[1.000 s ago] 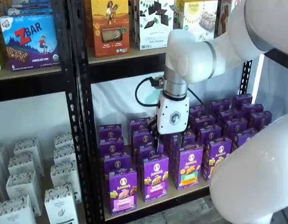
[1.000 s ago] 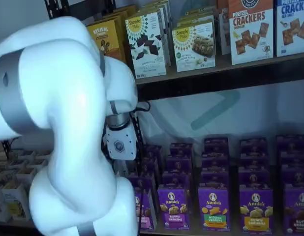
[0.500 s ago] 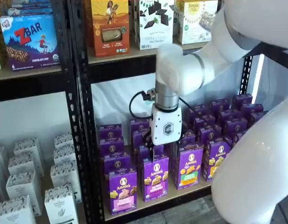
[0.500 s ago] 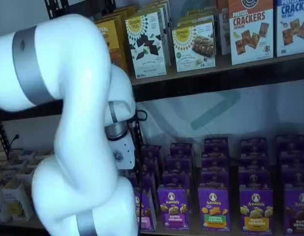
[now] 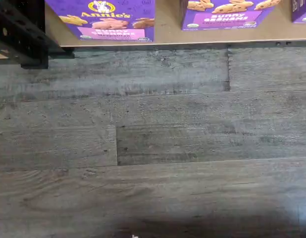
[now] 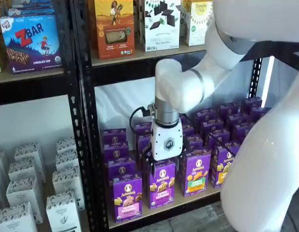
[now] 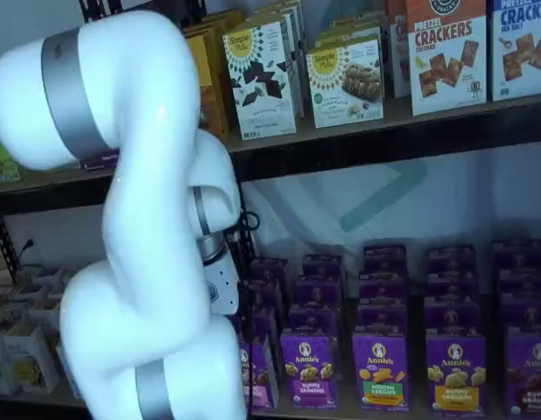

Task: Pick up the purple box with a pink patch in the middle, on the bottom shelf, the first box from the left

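Observation:
The purple box (image 6: 127, 198) with the pink patch stands at the front left of the bottom shelf (image 6: 161, 209). In the wrist view its lower front (image 5: 107, 22) shows at the edge of the tan board (image 5: 168, 27). In a shelf view the box (image 7: 258, 378) is half hidden behind the arm. My gripper (image 6: 163, 163) hangs in front of the neighbouring column of purple boxes, just right of and above the pink-patch box. Its black fingers (image 6: 150, 163) stand apart, open, with nothing held. In a shelf view only its white body (image 7: 221, 285) shows.
Rows of like purple boxes (image 6: 196, 171) fill the shelf to the right. A black rack post (image 6: 89, 145) stands just left of the target, with white boxes (image 6: 62, 208) beyond it. Boxed goods (image 6: 113, 28) sit on the shelf above. Grey floor planks (image 5: 158, 139) lie below.
The gripper has moved left and down, from over the middle rows to the front of the second column, close to the pink-patch box. Its fingers stay spread.

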`<state>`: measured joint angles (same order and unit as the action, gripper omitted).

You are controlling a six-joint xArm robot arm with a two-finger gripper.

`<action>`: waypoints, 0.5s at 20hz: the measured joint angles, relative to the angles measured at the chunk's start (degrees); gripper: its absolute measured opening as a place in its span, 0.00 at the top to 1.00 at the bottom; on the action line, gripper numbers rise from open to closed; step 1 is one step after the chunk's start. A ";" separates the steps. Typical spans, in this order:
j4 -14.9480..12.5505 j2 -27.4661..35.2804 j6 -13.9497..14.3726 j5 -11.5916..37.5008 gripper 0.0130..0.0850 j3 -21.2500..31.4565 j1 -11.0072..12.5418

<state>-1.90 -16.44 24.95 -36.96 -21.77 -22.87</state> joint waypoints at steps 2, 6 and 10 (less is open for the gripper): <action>-0.06 1.97 0.37 1.53 0.00 -0.55 -0.33; 0.50 5.82 0.57 5.01 0.00 -1.79 -0.96; -0.94 9.25 2.01 8.11 0.00 -3.29 -1.18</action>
<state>-2.84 -7.19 26.96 -28.85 -25.07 -24.05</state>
